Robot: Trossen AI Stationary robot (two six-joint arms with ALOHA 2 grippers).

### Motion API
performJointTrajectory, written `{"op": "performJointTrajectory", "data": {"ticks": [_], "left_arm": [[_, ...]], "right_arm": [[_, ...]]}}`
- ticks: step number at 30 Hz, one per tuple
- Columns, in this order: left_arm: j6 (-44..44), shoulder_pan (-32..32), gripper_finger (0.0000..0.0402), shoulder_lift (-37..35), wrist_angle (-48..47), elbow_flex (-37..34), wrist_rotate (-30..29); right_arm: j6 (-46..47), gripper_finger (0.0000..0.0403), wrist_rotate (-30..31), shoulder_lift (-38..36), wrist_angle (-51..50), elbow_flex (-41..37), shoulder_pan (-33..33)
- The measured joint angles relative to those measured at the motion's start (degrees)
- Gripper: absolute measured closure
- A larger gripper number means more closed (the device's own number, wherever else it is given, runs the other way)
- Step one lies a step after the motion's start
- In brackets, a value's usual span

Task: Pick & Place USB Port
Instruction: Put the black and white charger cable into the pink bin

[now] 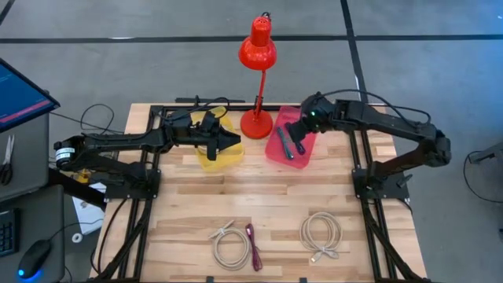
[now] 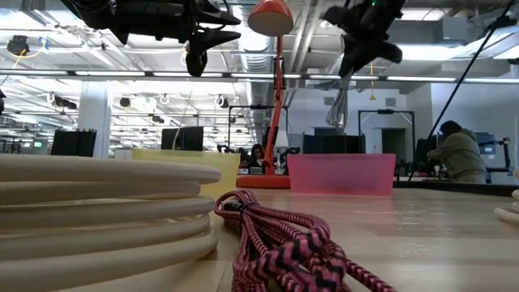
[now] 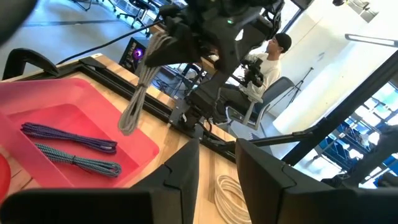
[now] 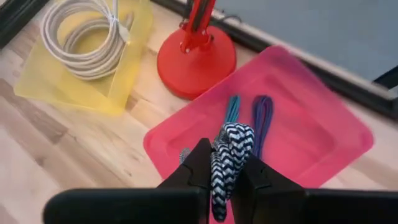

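So the right gripper (image 4: pixel 222 171) is hanging over the pink tray (image 4: pixel 323 134) at the far side of the table, fingers pinched around a black-and-white braided cable (image 4: pixel 229 155) that's dangling down toward the two cables already lying in there. Left gripper (image 1: pixel 224 140) is hovering above the yellow tray (image 4: pixel 134 53), which holds a coiled white cable (image 4: pixel 84 34); its fingers look parted with nothing in them. My worry: the bundle is only clamped partway, so if it's loosening or swinging, it could be landing on the tray rim or snagging the red lamp (image 1: pixel 258 47) base next door.
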Motion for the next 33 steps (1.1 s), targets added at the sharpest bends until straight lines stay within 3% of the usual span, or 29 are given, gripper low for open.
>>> {"op": "performJointTrajectory", "data": {"ticks": [10, 28, 33], "left_arm": [[-0.02, 0.00, 0.0297, 0.00, 0.00, 0.00, 0.00], [-0.02, -0.02, 0.0297, -0.02, -0.04, 0.00, 0.02], [-0.02, -0.02, 0.0297, -0.02, -0.15, 0.00, 0.02]], "right_arm": [[-4.67, 0.0386, -10.20, 9.18, -0.41, 0.00, -8.97], [-6.87, 0.0385, -10.41, 26.08, 1.75, 0.02, -10.63], [-6.84, 0.0342, -10.39, 26.65, 1.68, 0.00, -10.60]]}}
